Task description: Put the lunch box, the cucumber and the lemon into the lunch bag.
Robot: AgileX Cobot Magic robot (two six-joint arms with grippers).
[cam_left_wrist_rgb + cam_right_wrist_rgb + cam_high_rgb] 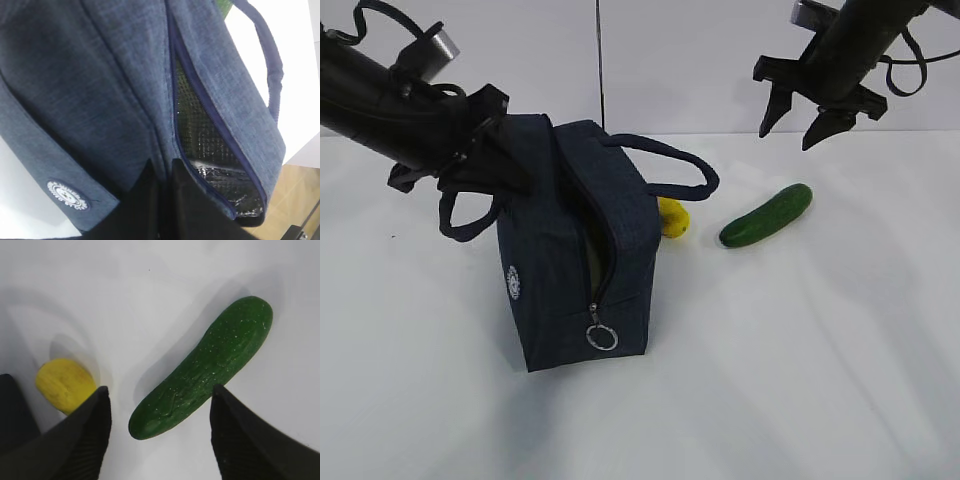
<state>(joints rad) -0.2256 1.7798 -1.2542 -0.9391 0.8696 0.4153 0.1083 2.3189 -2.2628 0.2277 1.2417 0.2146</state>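
Note:
The navy lunch bag (pixel 570 260) stands on the white table, its zipper parted at the top. My left gripper (pixel 485 150) is shut on the fabric edge beside that slit, and its fingers (pixel 200 210) pinch the lunch bag (pixel 90 90) next to the foil lining. A pale green sliver (pixel 592 255) shows inside the slit, but I cannot tell whether it is the lunch box. The lemon (pixel 672 217) lies just right of the bag, and the cucumber (pixel 766 216) further right. My right gripper (pixel 800 125) hangs open above the cucumber (pixel 210 365), with the lemon (pixel 65 385) off its left finger.
A silver ring pull (pixel 602 338) hangs at the low end of the zipper. One loop handle (pixel 695 170) arches right toward the lemon and another (pixel 465 220) droops on the left. A white emblem (pixel 515 281) marks the bag's side. White table (pixel 800 380) stretches in front and to the right.

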